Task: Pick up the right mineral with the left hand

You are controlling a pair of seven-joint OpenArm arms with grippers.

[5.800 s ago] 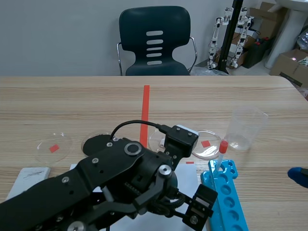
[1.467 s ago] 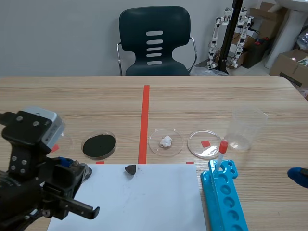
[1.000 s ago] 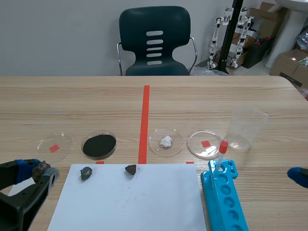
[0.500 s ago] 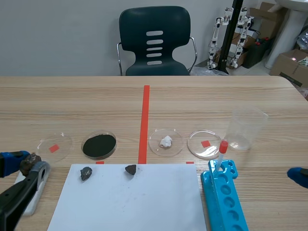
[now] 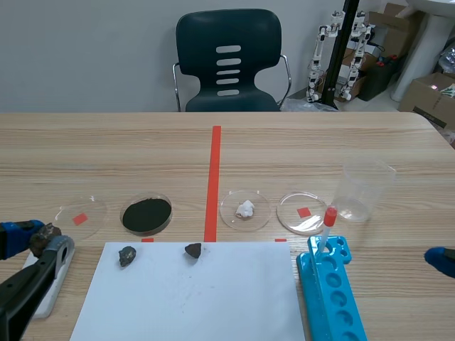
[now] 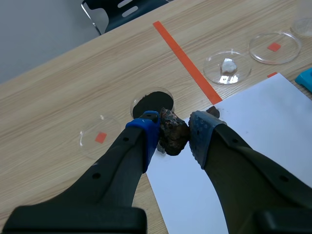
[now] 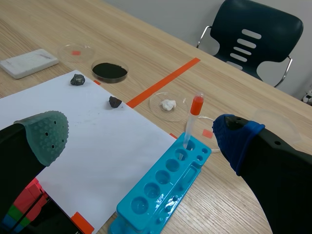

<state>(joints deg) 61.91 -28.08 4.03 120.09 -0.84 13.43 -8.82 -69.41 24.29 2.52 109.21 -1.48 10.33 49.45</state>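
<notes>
My left jaws were clenched on the brown mineral point(image 6: 173, 132), which sat squarely between my pads point(image 6: 201, 134), long axis roughly in line with them, held up off the bench point(image 6: 58, 87) with the white paper point(image 6: 263, 107) ahead and below; right jaws gaped, released, well apart.

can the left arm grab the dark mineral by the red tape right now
Probably not yet: the left arm's jaws are shut on a brown rock, so they have no room for the dark mineral. Otherwise the way across the white paper looks free.
</notes>
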